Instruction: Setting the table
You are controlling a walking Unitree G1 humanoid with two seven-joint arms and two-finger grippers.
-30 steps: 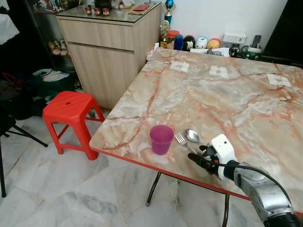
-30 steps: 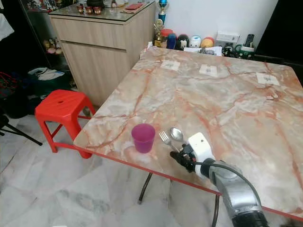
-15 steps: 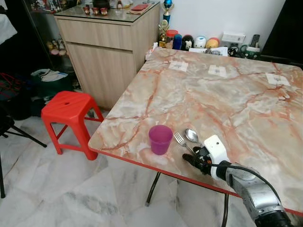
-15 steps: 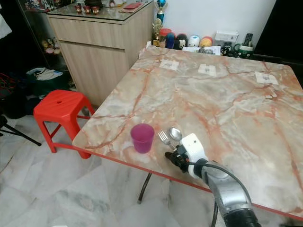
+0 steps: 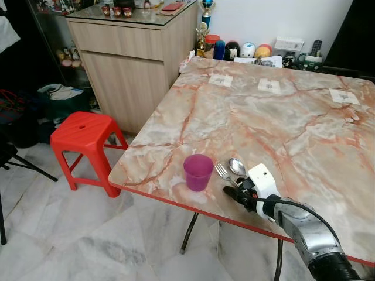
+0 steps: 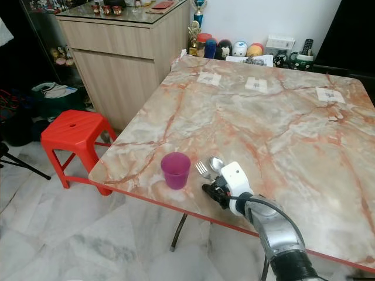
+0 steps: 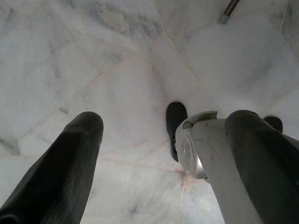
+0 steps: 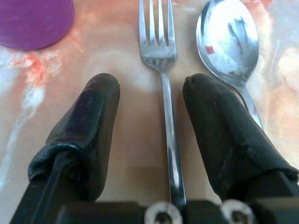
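A purple cup (image 5: 198, 171) stands near the front edge of the marble table (image 5: 281, 123). Right of it lie a metal fork (image 5: 222, 171) and a spoon (image 5: 237, 167) side by side. My right gripper (image 5: 233, 195) rests low at the table's front edge, over the fork's handle. In the right wrist view its black fingers (image 8: 96, 119) stand open on either side of the fork (image 8: 163, 84), with the spoon (image 8: 226, 39) beyond one finger and the cup (image 8: 35, 21) beyond the other. My left gripper (image 7: 159, 140) hangs open above the floor.
A red plastic stool (image 5: 85, 137) stands on the floor left of the table. Behind it is a wooden cabinet (image 5: 132, 64). Small figures, jars and a remote (image 5: 258, 52) line the table's far edge. Paper napkins (image 5: 269, 86) lie on the far half.
My right gripper has slid a little left and forward along the table edge, closer around the fork's handle. The cup, fork and spoon have not moved.
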